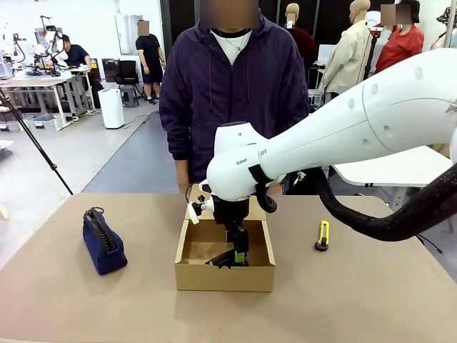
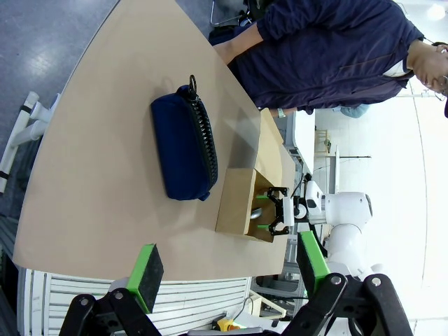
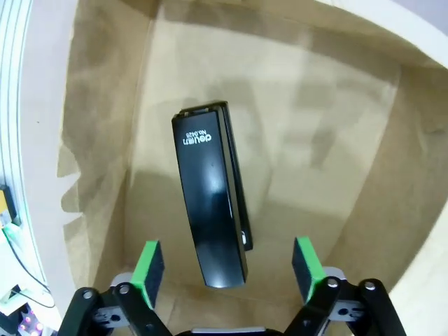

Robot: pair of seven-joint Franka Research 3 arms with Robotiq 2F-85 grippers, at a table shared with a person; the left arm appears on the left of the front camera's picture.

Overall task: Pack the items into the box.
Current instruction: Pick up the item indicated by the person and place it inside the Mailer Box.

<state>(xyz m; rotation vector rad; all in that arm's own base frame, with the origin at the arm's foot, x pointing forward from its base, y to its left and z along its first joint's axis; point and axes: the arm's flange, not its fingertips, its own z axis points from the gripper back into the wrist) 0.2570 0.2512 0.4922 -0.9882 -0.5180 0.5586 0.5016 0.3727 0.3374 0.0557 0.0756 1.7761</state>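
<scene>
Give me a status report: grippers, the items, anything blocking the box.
Left gripper open, empty. Right gripper open inside box, above black stapler, not gripping it. Pouch and knife on table, outside box. Nothing blocking them.

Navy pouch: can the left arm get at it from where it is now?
Probably yes. The left gripper is open, and the navy pouch lies in plain sight ahead of it on the table, with nothing between. The right gripper is down in the box, apart from the pouch.

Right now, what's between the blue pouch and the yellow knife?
The cardboard box, with the right gripper dipped inside, seen in the front view.
</scene>
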